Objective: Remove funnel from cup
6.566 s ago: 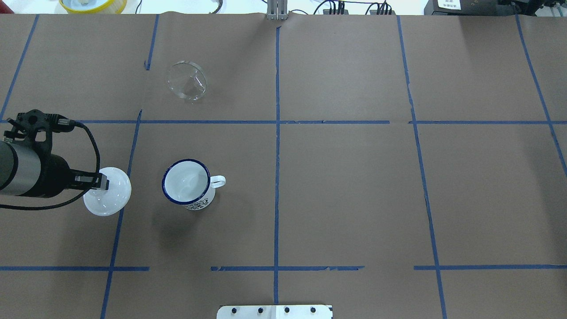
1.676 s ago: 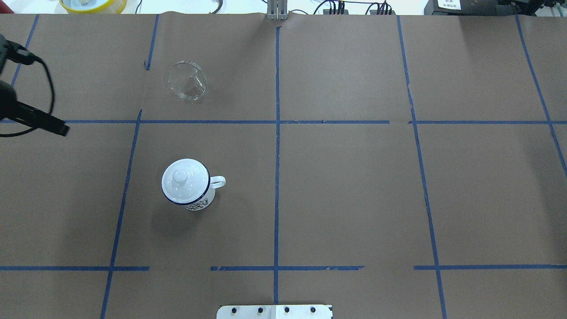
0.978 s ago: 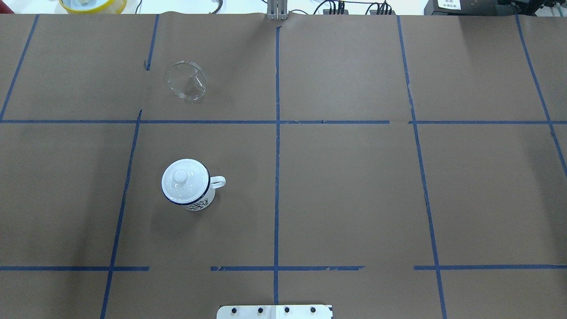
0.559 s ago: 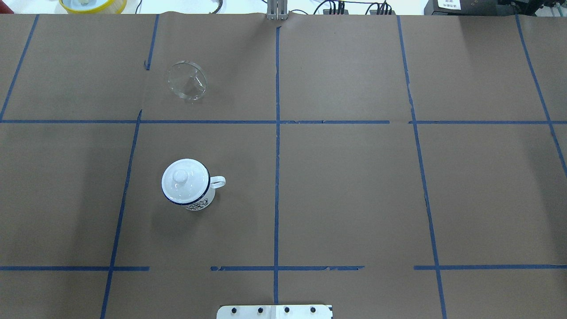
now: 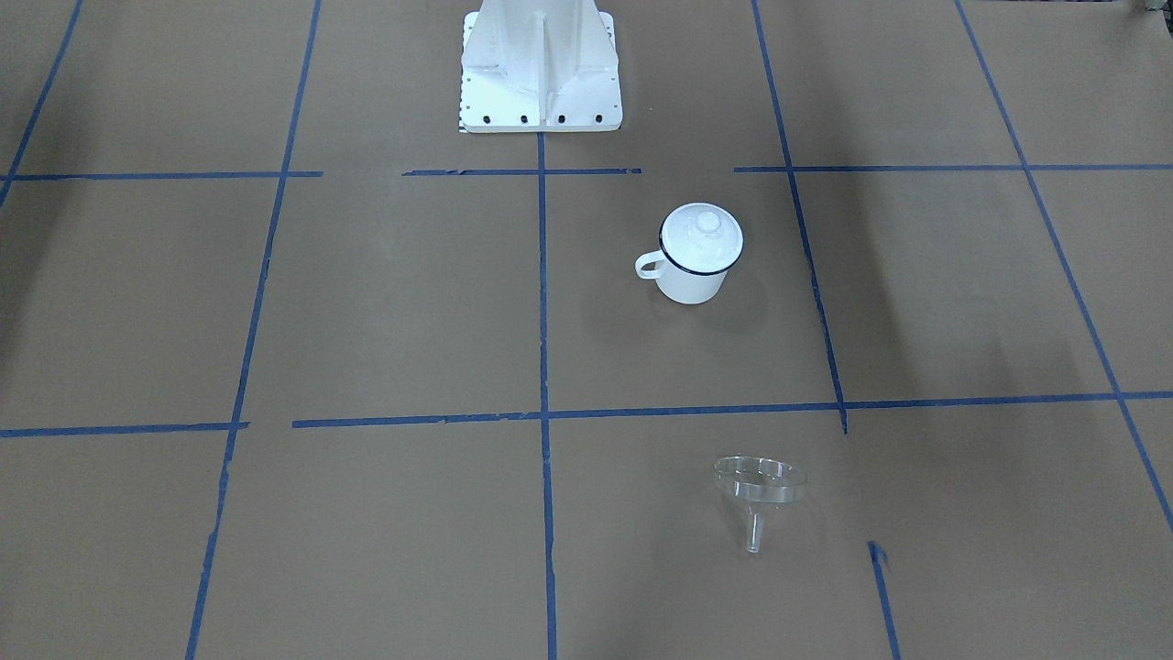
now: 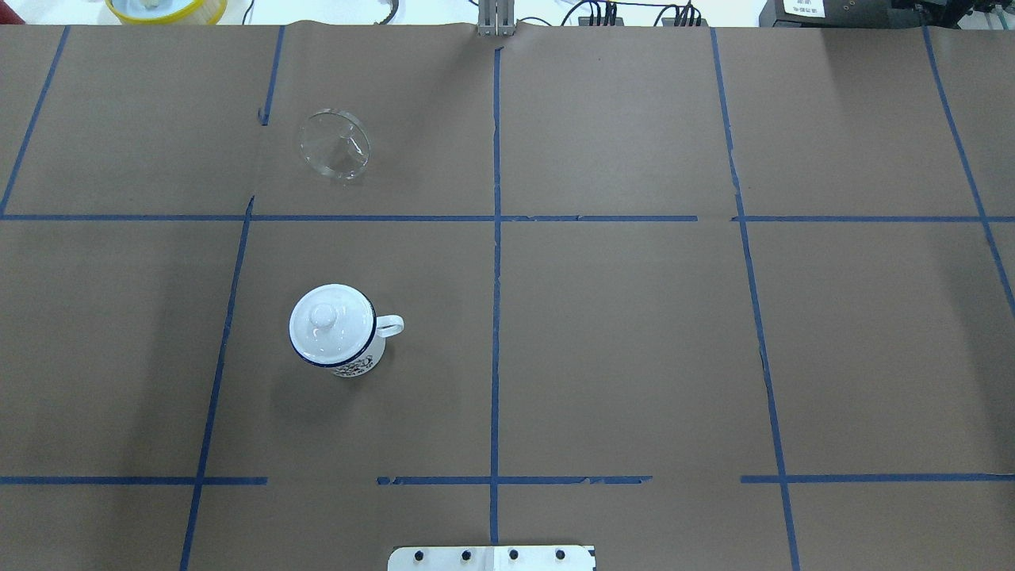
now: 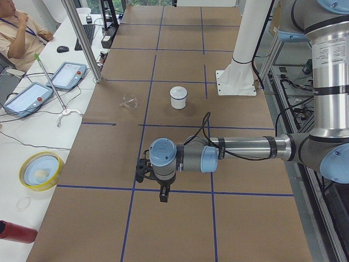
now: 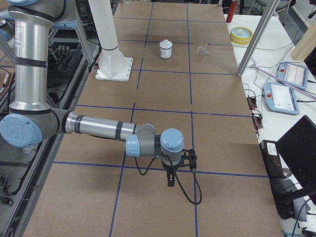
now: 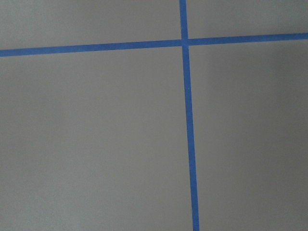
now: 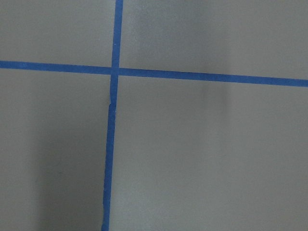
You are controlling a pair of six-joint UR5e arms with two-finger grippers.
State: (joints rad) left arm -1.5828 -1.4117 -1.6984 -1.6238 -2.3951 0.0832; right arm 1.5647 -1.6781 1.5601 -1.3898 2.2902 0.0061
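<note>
On the robot's left side of the brown paper-covered tabletop (image 6: pixel 634 341), the small clear funnel (image 6: pixel 335 145) lies on its side, out of and well apart from the white enamel cup with a dark blue rim (image 5: pixel 692 284). A white round knobbed lid (image 5: pixel 702 231) sits on the cup. Left end effector (image 7: pixel 162 195) and right end effector (image 8: pixel 170 180) hang over bare tabletop, far from both. Open or closed: can't tell.

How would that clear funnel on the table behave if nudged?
The funnel lies tipped on its round rim and stem, so a nudge would probably roll it in an arc. Thin and clear, it is likely light and slippery to pinch.
</note>
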